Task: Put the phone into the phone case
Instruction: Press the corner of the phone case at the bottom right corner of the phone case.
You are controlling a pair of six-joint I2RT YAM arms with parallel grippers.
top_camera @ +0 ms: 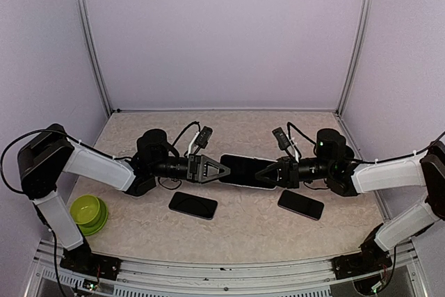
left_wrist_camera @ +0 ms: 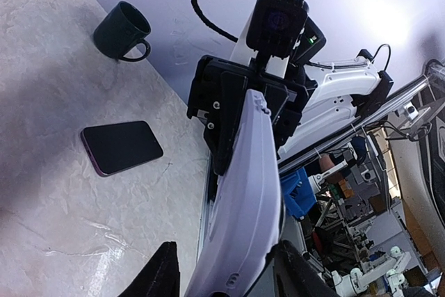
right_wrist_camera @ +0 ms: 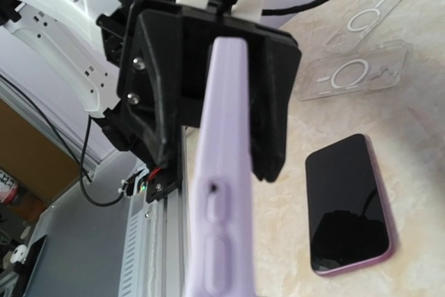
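Observation:
A lilac phone case (top_camera: 243,170) with a dark-screened phone in it hangs level above the table's middle, held by my right arm alone. My left gripper (top_camera: 221,170) is open around its left end. In the left wrist view the case's edge (left_wrist_camera: 243,199) runs between my two black fingertips (left_wrist_camera: 161,273). My right gripper (top_camera: 265,173) grips the right end. In the right wrist view the case's edge with side buttons (right_wrist_camera: 219,206) runs to the bottom, and my own fingers are out of frame.
Two more dark phones lie on the table, one at the near left (top_camera: 192,204) (right_wrist_camera: 348,206) and one at the near right (top_camera: 300,204) (left_wrist_camera: 120,146). A green bowl (top_camera: 89,213) sits at the left. Two clear cases (right_wrist_camera: 361,67) and a dark mug (left_wrist_camera: 124,31) show in the wrist views.

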